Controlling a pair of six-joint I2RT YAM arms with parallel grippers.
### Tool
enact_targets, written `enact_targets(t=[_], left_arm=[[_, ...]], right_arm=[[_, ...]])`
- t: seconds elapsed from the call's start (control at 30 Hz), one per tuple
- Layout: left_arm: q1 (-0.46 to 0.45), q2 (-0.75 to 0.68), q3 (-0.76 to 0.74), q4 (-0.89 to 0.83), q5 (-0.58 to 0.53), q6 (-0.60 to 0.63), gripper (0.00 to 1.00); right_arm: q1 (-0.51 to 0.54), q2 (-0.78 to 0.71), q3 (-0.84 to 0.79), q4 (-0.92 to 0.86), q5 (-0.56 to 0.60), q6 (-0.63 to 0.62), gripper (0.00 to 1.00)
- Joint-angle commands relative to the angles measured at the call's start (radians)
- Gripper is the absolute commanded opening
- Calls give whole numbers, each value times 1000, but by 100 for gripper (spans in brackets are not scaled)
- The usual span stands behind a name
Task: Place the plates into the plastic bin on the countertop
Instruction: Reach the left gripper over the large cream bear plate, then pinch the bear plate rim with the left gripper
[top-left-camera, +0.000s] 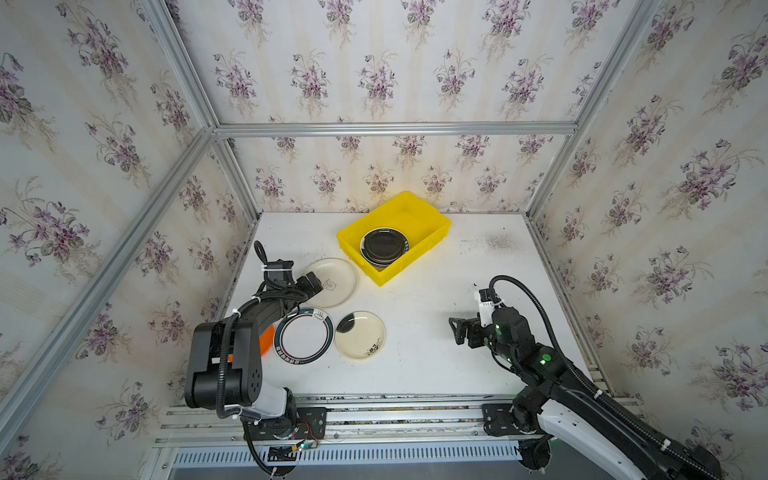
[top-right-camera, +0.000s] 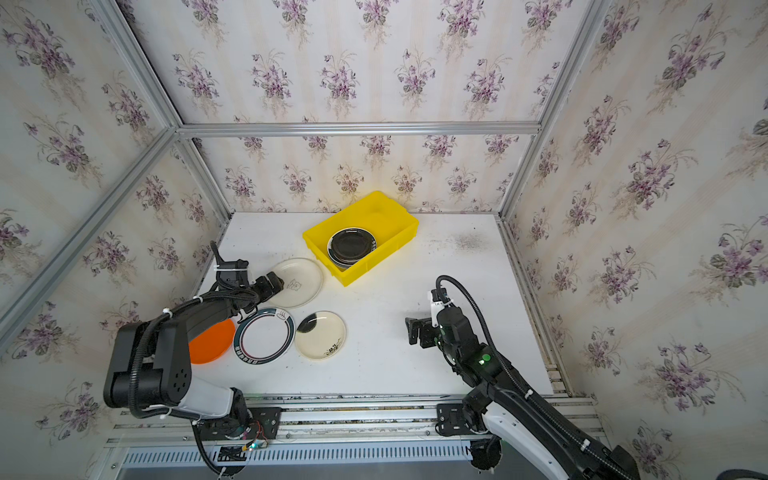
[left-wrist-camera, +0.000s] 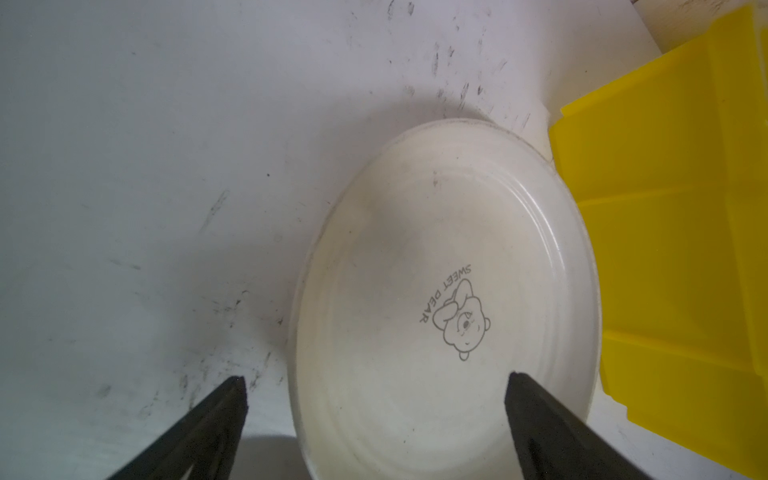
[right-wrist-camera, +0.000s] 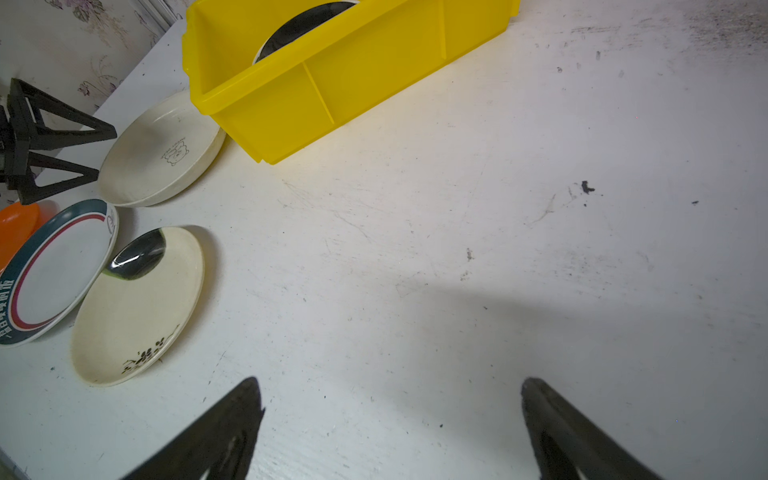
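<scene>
The plastic bin (top-left-camera: 415, 218), at upper centre in a top view, is showing smooth, glossy yellow plastic. The black plate (top-left-camera: 384, 246) inside is reflecting light off a glossy face. The desk (top-left-camera: 436, 332) is presenting matt white, scuffed and speckled. The framing (top-left-camera: 395, 129) is showing brushed metal.

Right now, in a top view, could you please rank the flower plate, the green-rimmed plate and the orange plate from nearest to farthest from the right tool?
From the right tool:
1. Nearest: flower plate, mid-table.
2. Next: green-rimmed plate, just left of it.
3. Farthest: orange plate, far left.
</scene>
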Motion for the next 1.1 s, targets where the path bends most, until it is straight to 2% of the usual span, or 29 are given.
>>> enact_targets(t=[0.0, 0.23, 0.37, 0.53, 0.73, 1.0, 1.07], left_arm=[[2, 12, 7, 35, 1, -24, 96], [13, 65, 20, 37, 4, -67, 74], [19, 103, 29, 38, 11, -89, 58], [31, 126, 39, 38, 24, -101, 56], [38, 138, 45, 38, 42, -100, 43], [49, 146, 44, 38, 56, -102, 36], [51, 147, 44, 38, 59, -101, 28]], right_arm=[[1, 3, 13, 38, 6, 13, 99], [1, 1, 9, 38, 29, 17, 99], [0, 0, 9, 24, 46, 19, 99], [0, -5, 7, 20, 60, 19, 99], [1, 6, 2, 34, 69, 20, 99], [1, 15, 0, 38, 78, 23, 99], [1, 11, -1, 38, 79, 26, 99]])
